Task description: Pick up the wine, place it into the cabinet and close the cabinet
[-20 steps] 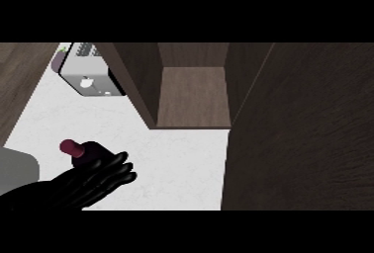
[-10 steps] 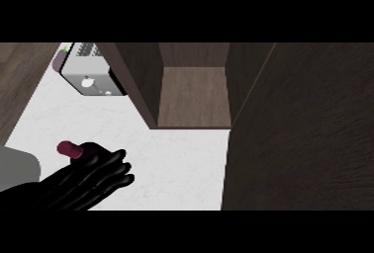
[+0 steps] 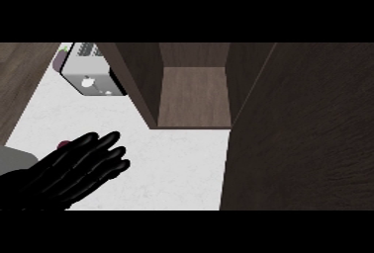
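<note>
— Where's the wine bottle point(image 3: 64, 145) just now?

— On the white counter point(image 3: 175, 163), low at the left; only its dark red top peeks out past the left hand point(image 3: 73, 170).

— Is the hand gripping it?

— I can't tell; the fingers point(image 3: 102, 143) look fairly straight, lying over it.

— And the cabinet point(image 3: 194, 94)?

— Open, its wooden shelf showing, with a toaster point(image 3: 87, 74) off to the left of it

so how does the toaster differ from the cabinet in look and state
The toaster is small and light silver-grey, standing at the far left of the white counter; the cabinet is large, dark brown wood, filling the middle and right. The cabinet stands open, showing a bare shelf; the toaster shows slots on top. Both rest on the counter.
</note>
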`<control>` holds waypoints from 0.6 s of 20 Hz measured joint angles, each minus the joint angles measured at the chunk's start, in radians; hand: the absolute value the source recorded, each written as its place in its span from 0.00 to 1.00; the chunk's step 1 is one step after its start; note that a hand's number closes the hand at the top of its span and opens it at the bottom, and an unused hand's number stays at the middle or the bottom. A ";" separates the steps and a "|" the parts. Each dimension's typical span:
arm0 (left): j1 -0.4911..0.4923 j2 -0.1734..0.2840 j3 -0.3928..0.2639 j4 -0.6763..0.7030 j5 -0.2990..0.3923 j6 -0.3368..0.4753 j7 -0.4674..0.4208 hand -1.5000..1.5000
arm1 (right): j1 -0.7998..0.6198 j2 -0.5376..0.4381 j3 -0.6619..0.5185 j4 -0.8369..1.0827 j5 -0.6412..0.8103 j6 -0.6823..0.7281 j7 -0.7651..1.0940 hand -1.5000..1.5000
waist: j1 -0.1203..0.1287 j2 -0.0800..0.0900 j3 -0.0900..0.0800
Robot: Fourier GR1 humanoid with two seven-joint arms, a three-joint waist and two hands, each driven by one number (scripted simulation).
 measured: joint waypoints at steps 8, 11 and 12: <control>0.037 0.002 0.064 0.026 -0.022 -0.037 0.007 0.00 | -0.006 0.005 0.019 -0.022 0.016 -0.006 0.035 0.00 | -0.002 0.000 0.000; 0.047 0.003 0.104 0.050 -0.053 -0.081 -0.017 0.00 | -0.022 0.009 0.037 -0.030 0.029 -0.017 0.058 0.00 | -0.002 0.001 -0.001; 0.048 0.005 0.125 0.069 -0.056 -0.101 -0.027 0.00 | -0.013 0.009 0.042 -0.033 0.031 -0.014 0.054 0.00 | -0.003 0.001 -0.001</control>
